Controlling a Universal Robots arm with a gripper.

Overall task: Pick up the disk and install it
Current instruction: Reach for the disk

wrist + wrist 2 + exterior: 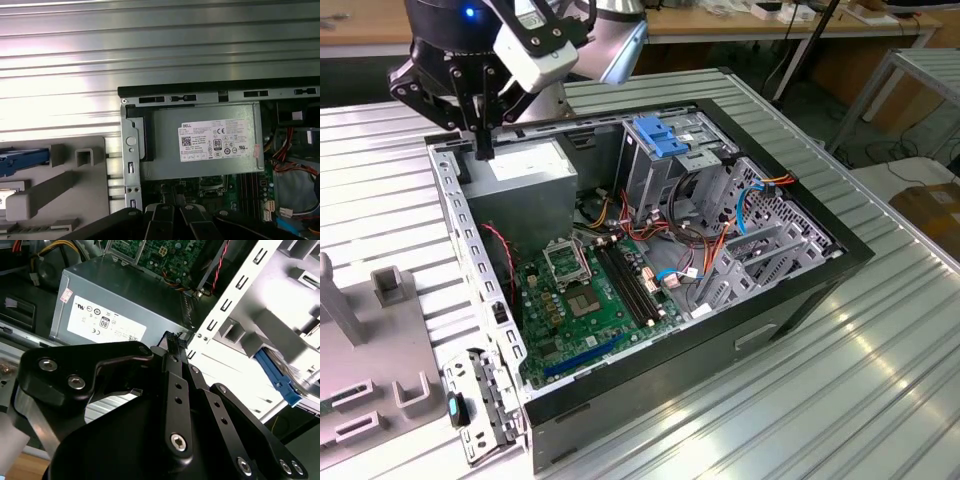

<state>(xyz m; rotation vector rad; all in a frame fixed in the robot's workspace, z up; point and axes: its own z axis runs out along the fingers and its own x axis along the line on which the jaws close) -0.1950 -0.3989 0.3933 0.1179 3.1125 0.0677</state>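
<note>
The gripper [480,148] hangs over the corner of the open computer case [720,352] where the grey power supply [525,175] sits. Its black fingers are pressed together with nothing between them, and the tips hover just above the case rim. The disk [22,160] is well apart from it, out on the grey fixture tray [85,200] that lies on the ribbed metal table [880,380] alongside the case. In the first wrist view I catch only a stretch of its blue frame on the tray, so I can't tell how the drive itself lies. To my mind it will handle as a stiff, dense slab, smooth-faced and easy to let slip, and it won't take a knock kindly. The hold belongs across its two long sides on the blue frame, not on the labelled face. The case lies on its side with the lid off. Inside are the power supply in its corner, the green motherboard [590,300] on the floor and a tangle of red, orange and blue cables [670,235]. The metal drive cage [665,180] stands next along the same wall, with a bare blue bracket [655,135] resting on top
</note>
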